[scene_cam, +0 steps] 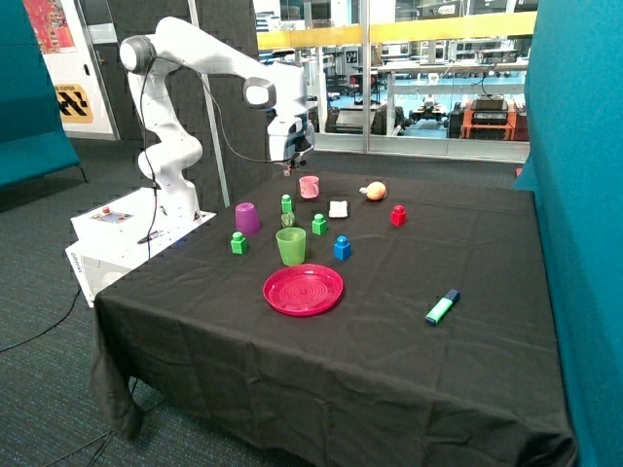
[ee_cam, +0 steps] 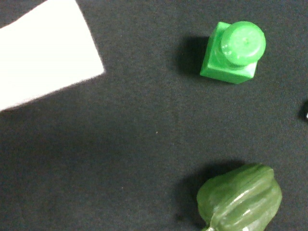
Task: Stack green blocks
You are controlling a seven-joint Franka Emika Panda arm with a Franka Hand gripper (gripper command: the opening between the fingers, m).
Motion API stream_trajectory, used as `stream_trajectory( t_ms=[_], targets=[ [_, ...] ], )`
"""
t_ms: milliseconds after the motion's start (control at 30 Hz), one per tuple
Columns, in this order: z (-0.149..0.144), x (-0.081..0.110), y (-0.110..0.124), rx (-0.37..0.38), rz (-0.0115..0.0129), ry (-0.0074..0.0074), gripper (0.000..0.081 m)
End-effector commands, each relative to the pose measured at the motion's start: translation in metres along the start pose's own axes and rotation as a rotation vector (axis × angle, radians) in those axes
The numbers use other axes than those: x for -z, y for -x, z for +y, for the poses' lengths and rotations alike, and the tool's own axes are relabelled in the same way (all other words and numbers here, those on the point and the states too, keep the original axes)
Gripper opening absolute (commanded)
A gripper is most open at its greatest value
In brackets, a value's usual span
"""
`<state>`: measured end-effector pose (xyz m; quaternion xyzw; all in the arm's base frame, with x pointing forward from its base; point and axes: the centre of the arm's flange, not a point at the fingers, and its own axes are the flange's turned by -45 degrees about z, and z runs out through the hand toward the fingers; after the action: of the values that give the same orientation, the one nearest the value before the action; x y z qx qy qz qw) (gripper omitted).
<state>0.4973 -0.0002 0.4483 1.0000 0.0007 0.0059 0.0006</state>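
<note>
Wrist view: white object (ee_cam: 45,55) cut off at 10 o'clock edge, ribbed green object (ee_cam: 240,199) cut off at 5 o'clock edge, dark sliver (ee_cam: 305,111) at 3 o'clock unidentifiable. Outside view: hand (scene_cam: 288,163) fingers too small to read.

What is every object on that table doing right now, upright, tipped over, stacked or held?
Green blocks: three, upright, apart, none stacked.
Green cup: upright, mouth up.
Purple cup: upside down.
Pink cup: upright.
Blue block: upright, alone.
Red block: upright, alone.
Red plate: flat, nothing on it.
Highlighter: lying down.
Gripper: raised above the table, holding nothing.
</note>
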Motion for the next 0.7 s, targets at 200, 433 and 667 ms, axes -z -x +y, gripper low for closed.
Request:
stream_trajectory(
  t_ms=[200,433,667],
  targets=[
    [-0.014,0.004,0.001,-0.100,-0.0118,-0.0007,0.0441],
    [-0.018,0.002,0.004,-0.100,-0.0118,-0.0007,0.0394],
    [-0.009,0.002,0.011,-0.190,-0.0118,-0.0002,0.0394]
  ],
)
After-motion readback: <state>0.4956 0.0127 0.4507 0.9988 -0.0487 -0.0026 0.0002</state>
